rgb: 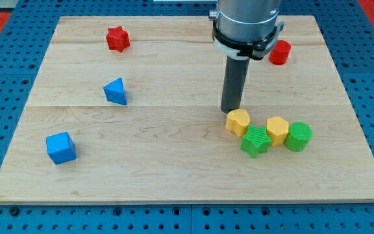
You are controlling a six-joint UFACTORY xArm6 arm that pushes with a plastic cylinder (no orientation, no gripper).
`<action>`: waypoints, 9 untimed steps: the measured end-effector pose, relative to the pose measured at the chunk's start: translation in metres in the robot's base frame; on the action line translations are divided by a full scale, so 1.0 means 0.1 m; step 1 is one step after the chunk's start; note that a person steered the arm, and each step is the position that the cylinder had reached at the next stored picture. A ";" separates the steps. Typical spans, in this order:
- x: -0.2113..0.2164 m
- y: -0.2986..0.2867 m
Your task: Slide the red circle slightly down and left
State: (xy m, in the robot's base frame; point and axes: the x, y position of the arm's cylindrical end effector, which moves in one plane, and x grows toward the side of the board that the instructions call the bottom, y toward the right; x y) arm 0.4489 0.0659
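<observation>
The red circle (280, 52) sits near the view's top right, partly beside the arm's collar. My tip (231, 110) stands on the board well below and to the left of it, just above the yellow block (238, 121). That yellow block starts a row with a green star (256, 141), a second yellow block (277, 129) and a green circle (299, 136). The tip touches none of them clearly.
A red star (117, 38) lies at the top left. A blue triangle (115, 91) is at the left middle and a blue cube (61, 147) at the lower left. The wooden board (174, 175) ends at a blue pegboard surround.
</observation>
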 end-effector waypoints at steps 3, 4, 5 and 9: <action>-0.26 0.18; -0.22 0.37; -0.27 0.37; -0.30 0.37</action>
State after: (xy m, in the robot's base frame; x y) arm 0.4188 0.1034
